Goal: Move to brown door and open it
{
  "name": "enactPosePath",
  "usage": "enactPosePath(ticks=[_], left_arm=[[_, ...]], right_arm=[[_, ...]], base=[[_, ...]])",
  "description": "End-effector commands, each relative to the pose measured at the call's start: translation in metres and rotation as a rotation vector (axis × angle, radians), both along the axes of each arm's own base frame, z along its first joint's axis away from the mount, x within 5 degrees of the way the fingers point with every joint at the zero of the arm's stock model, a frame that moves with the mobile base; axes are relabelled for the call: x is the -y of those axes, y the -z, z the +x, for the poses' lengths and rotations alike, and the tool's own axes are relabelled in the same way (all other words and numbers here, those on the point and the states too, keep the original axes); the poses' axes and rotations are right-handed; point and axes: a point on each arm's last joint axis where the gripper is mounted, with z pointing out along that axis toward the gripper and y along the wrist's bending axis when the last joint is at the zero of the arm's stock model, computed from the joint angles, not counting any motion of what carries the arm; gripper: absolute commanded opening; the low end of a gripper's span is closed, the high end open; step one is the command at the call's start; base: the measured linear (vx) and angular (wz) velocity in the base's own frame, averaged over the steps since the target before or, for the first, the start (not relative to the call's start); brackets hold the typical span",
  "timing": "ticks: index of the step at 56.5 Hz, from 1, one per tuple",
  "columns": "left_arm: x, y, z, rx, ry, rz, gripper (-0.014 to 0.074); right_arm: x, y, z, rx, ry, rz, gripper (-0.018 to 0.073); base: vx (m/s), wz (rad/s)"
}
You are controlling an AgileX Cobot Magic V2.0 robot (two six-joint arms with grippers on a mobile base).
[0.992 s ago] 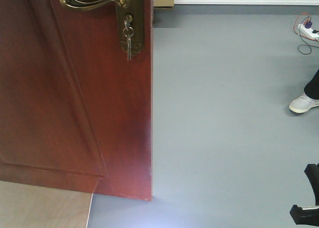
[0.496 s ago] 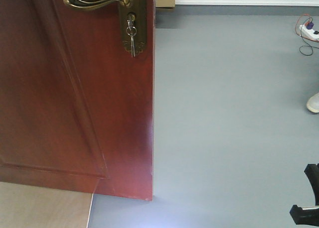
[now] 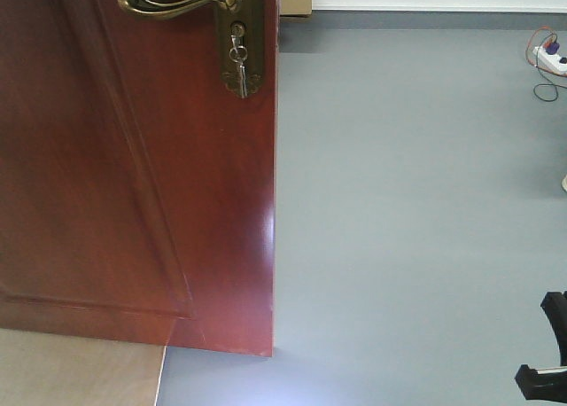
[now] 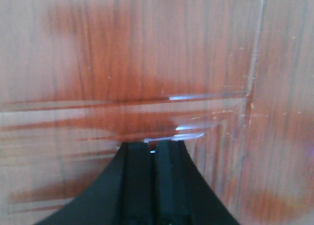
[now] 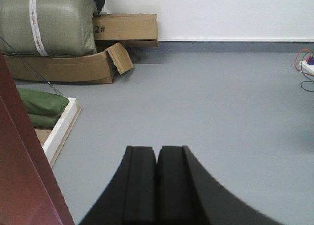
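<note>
Left gripper (image 4: 153, 145): I see its fingers pressed together, holding nothing, tips right up against the brown door (image 3: 133, 202).
Right gripper (image 5: 157, 154): fingers likewise closed and empty, aimed level over the grey floor (image 5: 221, 102).
Door: fills my front view's left; brass lever handle (image 3: 177, 0) and keys (image 3: 238, 69) near its free edge.

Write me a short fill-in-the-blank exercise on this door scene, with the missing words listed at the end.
1. The small silver keys hang below the brass lever ____ of the brown door.
2. The left gripper, jaws shut, sits close against the door's ____ surface.
3. The right gripper, jaws shut, points over the bare grey ____.
4. Cardboard boxes stand against the ____ wall.

Missing words: handle; wooden; floor; white
</note>
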Motion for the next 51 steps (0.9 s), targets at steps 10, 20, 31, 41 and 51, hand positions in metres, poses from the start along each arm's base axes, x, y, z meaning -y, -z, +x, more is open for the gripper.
enactPosePath(ticks=[10,20,31,41,51], left_arm=[[0.0021,-0.0222,-0.0111,0.070,0.022,-0.036,0.0036],[0.0021,-0.0222,-0.0111,0.070,0.022,-0.036,0.0036],[0.0021,-0.0222,-0.0111,0.070,0.022,-0.036,0.0036],[0.0021,-0.0222,-0.0111,0.070,0.022,-0.036,0.0036],[0.0021,-0.0222,-0.0111,0.070,0.022,-0.036,0.0036]], right_arm=[[0.0005,-0.0056,0.0016,0.078,0.004,-0.006,0.0000],[0.0005,-0.0056,0.0016,0.078,0.004,-0.006,0.0000],[0.0005,-0.0056,0.0016,0.078,0.004,-0.006,0.0000],[0.0005,-0.0056,0.0016,0.078,0.004,-0.006,0.0000],[0.0005,-0.0056,0.0016,0.078,0.004,-0.006,0.0000]], base=[[0.04,0.00],[0.04,0.00],[0.03,0.00],[0.03,0.00],[0.01,0.00]])
